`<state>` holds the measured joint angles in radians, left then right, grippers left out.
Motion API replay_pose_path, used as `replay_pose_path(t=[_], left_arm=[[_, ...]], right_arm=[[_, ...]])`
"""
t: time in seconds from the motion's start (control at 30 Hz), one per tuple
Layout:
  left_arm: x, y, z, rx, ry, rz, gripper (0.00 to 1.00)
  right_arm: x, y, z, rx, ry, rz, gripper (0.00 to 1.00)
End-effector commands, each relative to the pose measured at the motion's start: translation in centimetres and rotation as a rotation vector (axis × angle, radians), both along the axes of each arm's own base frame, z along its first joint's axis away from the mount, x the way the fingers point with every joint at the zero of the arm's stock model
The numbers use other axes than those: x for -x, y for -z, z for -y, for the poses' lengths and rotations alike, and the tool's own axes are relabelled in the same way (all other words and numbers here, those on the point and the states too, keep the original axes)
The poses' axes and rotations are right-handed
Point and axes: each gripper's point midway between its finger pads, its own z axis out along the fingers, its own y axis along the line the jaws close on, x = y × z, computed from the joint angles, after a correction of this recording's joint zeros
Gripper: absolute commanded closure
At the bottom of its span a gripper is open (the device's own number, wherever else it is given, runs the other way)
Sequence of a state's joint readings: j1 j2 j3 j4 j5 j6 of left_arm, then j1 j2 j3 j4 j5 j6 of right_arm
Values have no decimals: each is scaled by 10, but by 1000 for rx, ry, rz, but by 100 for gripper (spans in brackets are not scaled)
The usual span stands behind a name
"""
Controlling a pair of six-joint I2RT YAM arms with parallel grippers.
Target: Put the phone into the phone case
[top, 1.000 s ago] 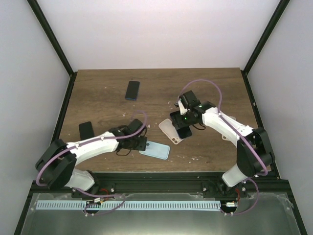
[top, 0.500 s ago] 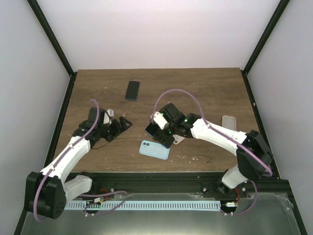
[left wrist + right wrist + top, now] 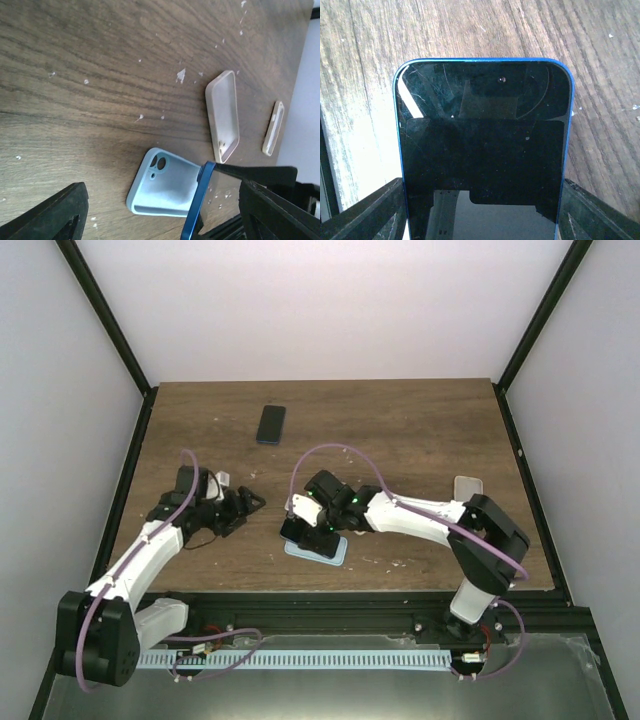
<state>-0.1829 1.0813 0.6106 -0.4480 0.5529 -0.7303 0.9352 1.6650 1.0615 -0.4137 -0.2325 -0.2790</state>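
Observation:
A light-blue phone case (image 3: 330, 551) lies open side up near the table's front edge; it also shows in the left wrist view (image 3: 165, 187). My right gripper (image 3: 306, 528) is shut on a blue-edged phone (image 3: 485, 140) with a dark screen. It holds the phone tilted, with the lower end over the case's right part. In the left wrist view the phone's blue edge (image 3: 198, 205) stands over the case's right end. My left gripper (image 3: 248, 504) is open and empty, left of the case and apart from it.
A second dark phone (image 3: 271, 424) lies at the back of the table. A beige case (image 3: 223, 115) lies beyond the blue case. A clear case (image 3: 467, 487) lies at the right, also seen from the left wrist (image 3: 273, 127). White specks dot the wood.
My right gripper has carried the phone left and toward the front, to over the light-blue case. My left gripper has pulled back left from the case.

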Motion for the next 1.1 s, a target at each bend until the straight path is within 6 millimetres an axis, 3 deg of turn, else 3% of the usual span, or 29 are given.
replay_pose_path(t=[0.0,0.5,0.73,1.07], left_arm=[[4,6,2,22,15,-4,18],[12,27,13,66,49,-62,32],[15,34,33,79,106,-78,36],[19,56,51,75,173,-103,52]], right_arm=[[-4,-10,-17,-57,-38,46,34],[3,21,-12,-32,-79,58,34],[2,27,-7,-13,-71,71,32],[-2,34,-1,17,-38,78,28]])
